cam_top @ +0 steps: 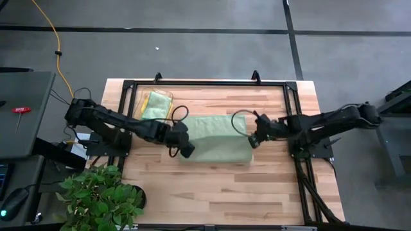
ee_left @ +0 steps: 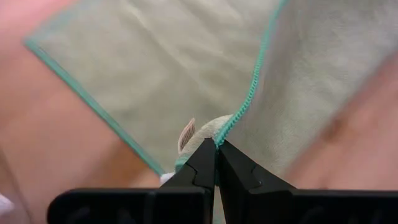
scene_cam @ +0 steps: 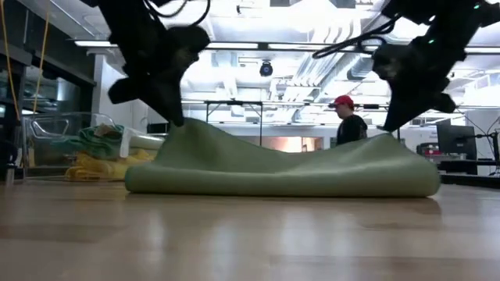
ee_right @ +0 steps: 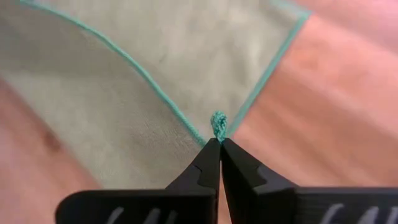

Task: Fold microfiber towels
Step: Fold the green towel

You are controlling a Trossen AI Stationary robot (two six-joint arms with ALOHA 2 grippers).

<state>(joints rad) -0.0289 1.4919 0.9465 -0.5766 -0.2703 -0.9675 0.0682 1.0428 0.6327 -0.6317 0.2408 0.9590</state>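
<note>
On your wooden desk (cam_top: 218, 186), one pale sage green microfiber towel (cam_top: 215, 138), left hand (cam_top: 186, 149) and right hand (cam_top: 252, 140) each pinching a corner, more towels (cam_top: 156, 104) heaped behind.

One sage green towel (cam_top: 215, 138) is seen half folded on the table (cam_top: 257, 186). Two grippers, one potted plant (cam_top: 99, 196) and one person (scene_cam: 348, 121) are counted.

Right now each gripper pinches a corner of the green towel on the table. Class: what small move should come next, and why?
Probably carry both corners together across the towel and lay them on the opposite edge. The left gripper and right gripper are each shut on a teal-edged corner, and in the low view those corners are lifted while the middle sags on the table, so the fold looks half made.
</note>
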